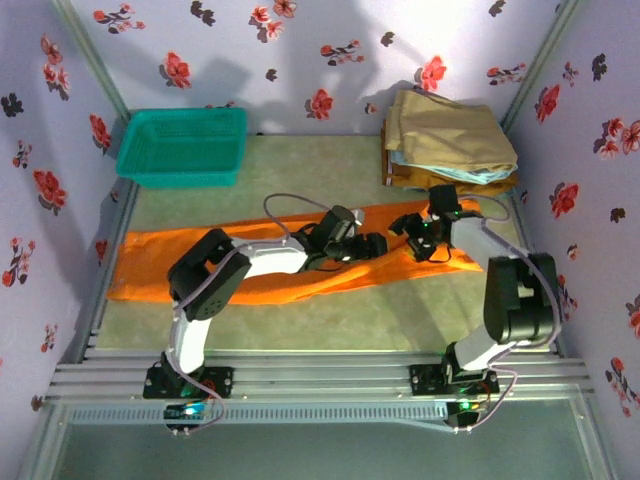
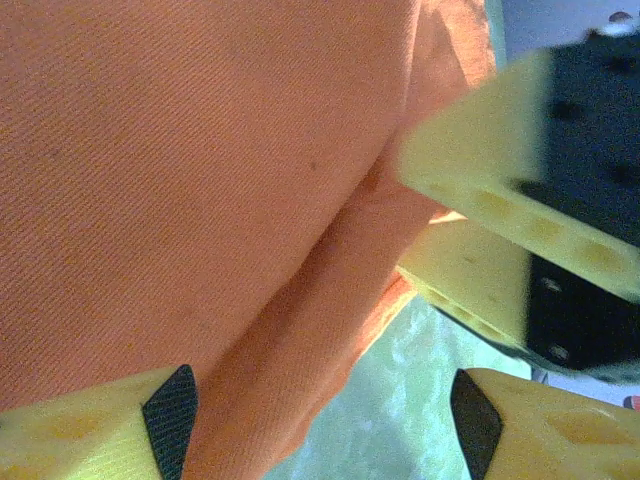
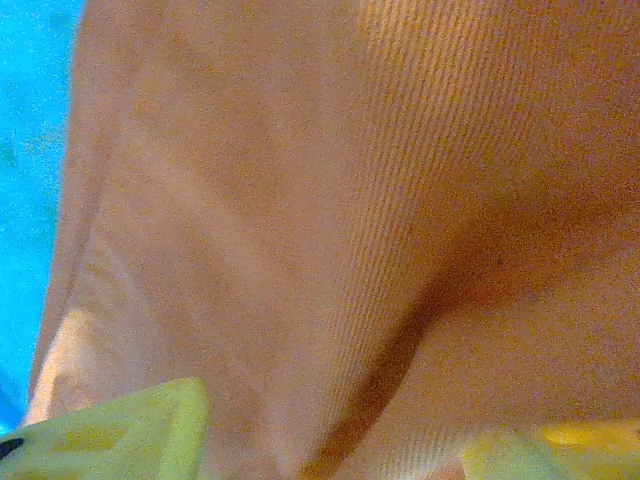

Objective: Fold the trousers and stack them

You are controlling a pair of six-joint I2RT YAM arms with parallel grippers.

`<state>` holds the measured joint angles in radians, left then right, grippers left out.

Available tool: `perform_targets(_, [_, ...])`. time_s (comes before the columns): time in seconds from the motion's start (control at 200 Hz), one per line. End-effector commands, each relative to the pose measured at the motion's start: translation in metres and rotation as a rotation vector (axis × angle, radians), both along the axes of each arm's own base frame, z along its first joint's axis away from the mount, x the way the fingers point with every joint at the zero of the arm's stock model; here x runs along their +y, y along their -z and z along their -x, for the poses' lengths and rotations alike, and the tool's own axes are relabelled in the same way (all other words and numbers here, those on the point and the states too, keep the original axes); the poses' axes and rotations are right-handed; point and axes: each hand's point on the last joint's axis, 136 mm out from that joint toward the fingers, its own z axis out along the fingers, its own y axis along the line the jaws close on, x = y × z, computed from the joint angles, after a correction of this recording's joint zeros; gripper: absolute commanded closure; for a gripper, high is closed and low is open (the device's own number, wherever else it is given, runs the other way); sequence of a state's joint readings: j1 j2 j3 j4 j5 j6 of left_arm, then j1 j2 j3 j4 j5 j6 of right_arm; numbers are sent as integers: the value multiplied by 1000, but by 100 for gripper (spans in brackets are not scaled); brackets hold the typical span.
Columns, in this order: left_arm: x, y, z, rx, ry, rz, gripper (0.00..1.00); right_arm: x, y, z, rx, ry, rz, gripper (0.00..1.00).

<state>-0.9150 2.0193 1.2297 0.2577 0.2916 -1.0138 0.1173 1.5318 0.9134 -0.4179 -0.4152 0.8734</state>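
Centre of frame: left gripper point(image 1: 375, 245), jaws apart, low over trousers point(image 1: 150, 265) spread as a long orange band, left to right. Just right: right gripper point(image 1: 408, 238), jaws apart, over same cloth. Upper left: teal basket point(image 1: 185, 145). Upper right: folded garment stack point(image 1: 450, 145).

Matt, finely ribbed orange cloth trousers point(image 2: 200, 180); perforated teal plastic basket point(image 1: 180, 171); smooth matt greenish tabletop point(image 1: 330, 312).
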Motion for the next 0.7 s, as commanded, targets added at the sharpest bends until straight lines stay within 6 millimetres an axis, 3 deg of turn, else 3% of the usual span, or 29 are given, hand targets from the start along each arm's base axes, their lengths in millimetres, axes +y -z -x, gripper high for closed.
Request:
perform_targets(0.0, [-7, 8, -4, 41, 15, 65, 32, -10, -4, 22, 4, -9, 46, 34])
perform_targets(0.235, [11, -44, 4, -40, 31, 59, 31, -31, -5, 41, 3, 30, 77, 35])
perform_targets(0.375, [6, -63, 30, -95, 110, -18, 30, -35, 3, 49, 2, 59, 60, 39])
perform_targets(0.46, [-8, -64, 52, -102, 170, -35, 32, -35, 9, 53, 6, 69, 49, 49])
perform_targets(0.515, [-17, -59, 60, -93, 190, -37, 36, -37, 11, 54, 7, 85, 55, 63])
perform_targets(0.6, [-27, -46, 62, -59, 205, -18, 42, -40, 14, 54, 3, 112, 50, 85])
perform_targets(0.695, [-40, -37, 61, -40, 219, 5, 46, -39, 16, 55, 4, 112, 42, 95])
